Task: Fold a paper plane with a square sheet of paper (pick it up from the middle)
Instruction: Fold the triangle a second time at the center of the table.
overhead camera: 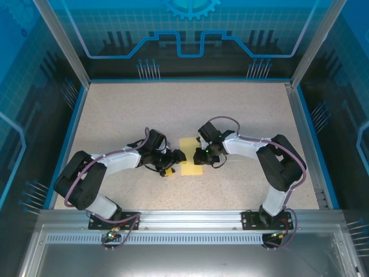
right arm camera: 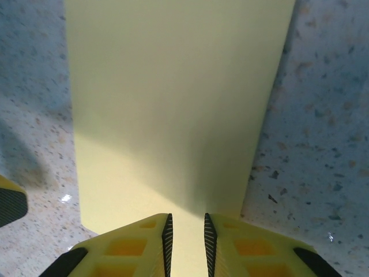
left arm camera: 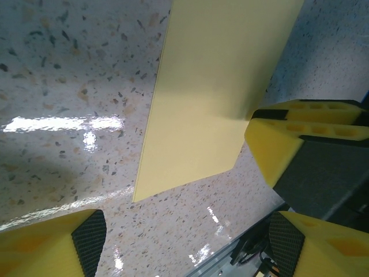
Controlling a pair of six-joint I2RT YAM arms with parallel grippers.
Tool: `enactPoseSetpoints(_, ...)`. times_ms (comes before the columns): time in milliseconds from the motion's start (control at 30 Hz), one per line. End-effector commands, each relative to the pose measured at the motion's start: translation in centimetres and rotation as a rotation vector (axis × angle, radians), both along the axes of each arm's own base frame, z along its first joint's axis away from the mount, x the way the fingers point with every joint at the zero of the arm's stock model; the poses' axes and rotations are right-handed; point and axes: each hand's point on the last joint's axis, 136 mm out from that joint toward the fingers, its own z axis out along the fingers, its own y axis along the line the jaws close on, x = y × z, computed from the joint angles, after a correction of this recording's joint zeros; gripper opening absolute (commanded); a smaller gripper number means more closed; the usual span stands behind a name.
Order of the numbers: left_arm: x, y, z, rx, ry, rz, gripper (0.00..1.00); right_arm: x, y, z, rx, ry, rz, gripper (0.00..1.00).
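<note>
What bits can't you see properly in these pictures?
Top view: the right gripper covers part of the paper's edge; creases too small to tell.
Left wrist view: picture's top edge cuts off the paper's far end.
Right wrist view: fingers hide the near edge.

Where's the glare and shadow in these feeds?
Left wrist: bright glare streaks on the glossy table, left of the paper. Right wrist: only small glints of glare on the table, and shadow dims most of the paper, with a brighter patch near the right gripper. Top external: even light, with only soft shadows under the arms.
</note>
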Motion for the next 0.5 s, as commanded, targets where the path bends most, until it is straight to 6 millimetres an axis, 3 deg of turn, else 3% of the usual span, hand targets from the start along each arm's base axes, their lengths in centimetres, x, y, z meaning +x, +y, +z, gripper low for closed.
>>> enactPoseSetpoints(0,-1.0,-0.6,-0.4,-0.029,0.048,-0.026,0.79,-0.5,-1.3,-1.5,-0.023,0.045,-0.044,0.24)
enactPoseSetpoints(467,-1.1,-2.6,-0.2,-0.032,0.055,-0.085,0.79,-1.3,-3.0,-4.2,0.092,0.149,-0.157,0.24)
